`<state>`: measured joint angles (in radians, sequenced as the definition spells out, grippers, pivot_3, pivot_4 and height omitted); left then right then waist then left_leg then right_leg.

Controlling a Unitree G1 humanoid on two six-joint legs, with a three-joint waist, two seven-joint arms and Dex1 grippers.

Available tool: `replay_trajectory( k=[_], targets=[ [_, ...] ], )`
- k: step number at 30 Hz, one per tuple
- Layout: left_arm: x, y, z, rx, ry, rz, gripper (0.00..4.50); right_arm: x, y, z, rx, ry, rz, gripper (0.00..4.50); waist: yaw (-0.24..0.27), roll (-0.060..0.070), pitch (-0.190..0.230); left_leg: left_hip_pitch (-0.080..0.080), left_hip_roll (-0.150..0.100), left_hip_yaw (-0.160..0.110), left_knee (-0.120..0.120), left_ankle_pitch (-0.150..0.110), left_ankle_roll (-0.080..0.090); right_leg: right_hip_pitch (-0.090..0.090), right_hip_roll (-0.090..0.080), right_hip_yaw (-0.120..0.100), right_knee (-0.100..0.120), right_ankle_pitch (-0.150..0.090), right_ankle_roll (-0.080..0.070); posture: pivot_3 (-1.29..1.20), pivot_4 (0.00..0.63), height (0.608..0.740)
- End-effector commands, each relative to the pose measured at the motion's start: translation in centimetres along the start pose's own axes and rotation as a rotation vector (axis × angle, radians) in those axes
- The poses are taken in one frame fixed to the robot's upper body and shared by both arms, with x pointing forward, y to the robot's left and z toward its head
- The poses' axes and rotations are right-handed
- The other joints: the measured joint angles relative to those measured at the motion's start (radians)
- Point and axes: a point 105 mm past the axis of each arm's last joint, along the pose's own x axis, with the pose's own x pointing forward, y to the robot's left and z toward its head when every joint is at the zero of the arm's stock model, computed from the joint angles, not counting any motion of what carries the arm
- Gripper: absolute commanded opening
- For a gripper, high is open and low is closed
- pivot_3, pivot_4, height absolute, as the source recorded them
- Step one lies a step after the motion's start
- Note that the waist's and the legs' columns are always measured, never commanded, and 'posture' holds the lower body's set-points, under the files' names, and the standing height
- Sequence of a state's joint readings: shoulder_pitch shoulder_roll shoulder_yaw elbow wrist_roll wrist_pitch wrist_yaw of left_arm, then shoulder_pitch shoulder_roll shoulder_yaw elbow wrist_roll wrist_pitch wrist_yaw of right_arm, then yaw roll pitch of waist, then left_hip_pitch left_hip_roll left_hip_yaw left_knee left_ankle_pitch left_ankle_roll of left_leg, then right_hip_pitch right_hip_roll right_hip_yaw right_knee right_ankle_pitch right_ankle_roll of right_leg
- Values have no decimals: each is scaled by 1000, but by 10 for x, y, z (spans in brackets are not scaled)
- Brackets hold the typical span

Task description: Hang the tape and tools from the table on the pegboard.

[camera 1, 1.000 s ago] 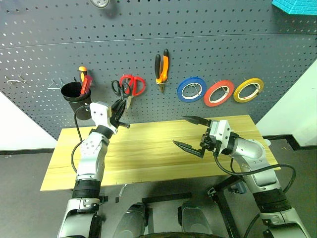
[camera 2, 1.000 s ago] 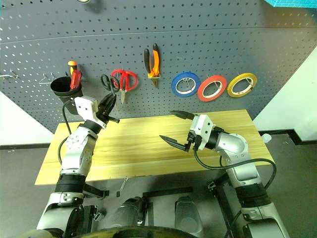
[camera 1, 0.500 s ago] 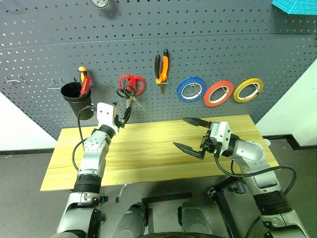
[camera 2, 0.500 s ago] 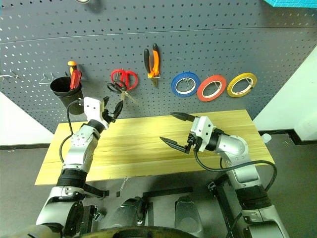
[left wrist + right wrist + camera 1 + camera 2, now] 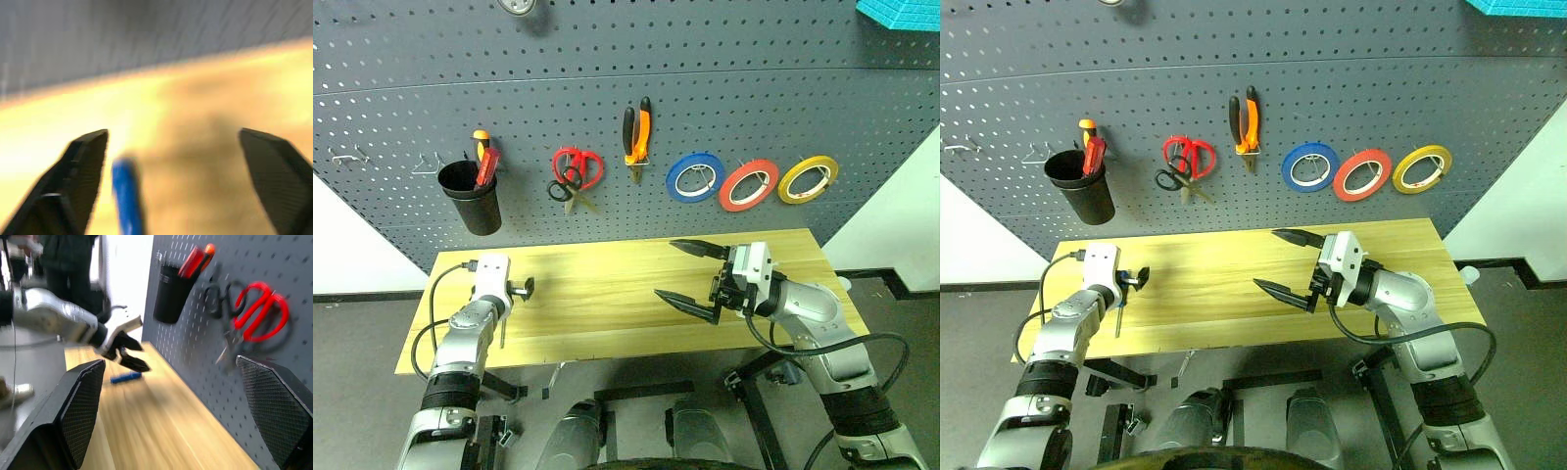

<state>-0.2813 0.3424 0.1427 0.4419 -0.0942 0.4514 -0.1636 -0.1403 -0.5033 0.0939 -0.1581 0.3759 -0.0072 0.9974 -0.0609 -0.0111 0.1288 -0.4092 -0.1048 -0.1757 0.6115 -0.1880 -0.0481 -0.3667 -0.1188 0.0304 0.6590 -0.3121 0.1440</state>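
Left wrist view is motion-blurred: the screwdriver (image 5: 126, 193) is a soft blue streak cut off at the frame edge, its tip unseen. The red-orange-handled tool (image 5: 484, 162) is mostly hidden inside the black cup on the pegboard. The black-handled scissors (image 5: 565, 185) overlap the red scissors (image 5: 581, 164).

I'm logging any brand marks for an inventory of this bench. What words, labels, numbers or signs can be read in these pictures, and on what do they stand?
None can be read.
The tape, the pliers and the black cup on the pegboard show no legible marking.
Any print on the blue-handled screwdriver is too blurred to tell.
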Motion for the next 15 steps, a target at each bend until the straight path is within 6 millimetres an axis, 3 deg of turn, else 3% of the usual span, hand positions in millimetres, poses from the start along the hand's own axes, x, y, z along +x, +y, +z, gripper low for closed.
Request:
replay_trajectory(
  k=[1, 15],
  targets=[
    [5, 11, 1, -100, 112, 69, 4470, -3, 4, -7, -36, 37, 10, 4500, 1, 0, 0, 0, 0, 0, 0, 0, 0, 0, 0, 0, 0, 0, 0, -121, 120, 740],
    [19, 30, -26, -255, 351, 113, 4470, -19, 15, -21, -15, 89, -37, 4500, -10, -3, 9, 0, 0, 1, -1, -1, 0, -1, -1, 0, 0, 0, 0, -160, 159, 740]
  ],
)
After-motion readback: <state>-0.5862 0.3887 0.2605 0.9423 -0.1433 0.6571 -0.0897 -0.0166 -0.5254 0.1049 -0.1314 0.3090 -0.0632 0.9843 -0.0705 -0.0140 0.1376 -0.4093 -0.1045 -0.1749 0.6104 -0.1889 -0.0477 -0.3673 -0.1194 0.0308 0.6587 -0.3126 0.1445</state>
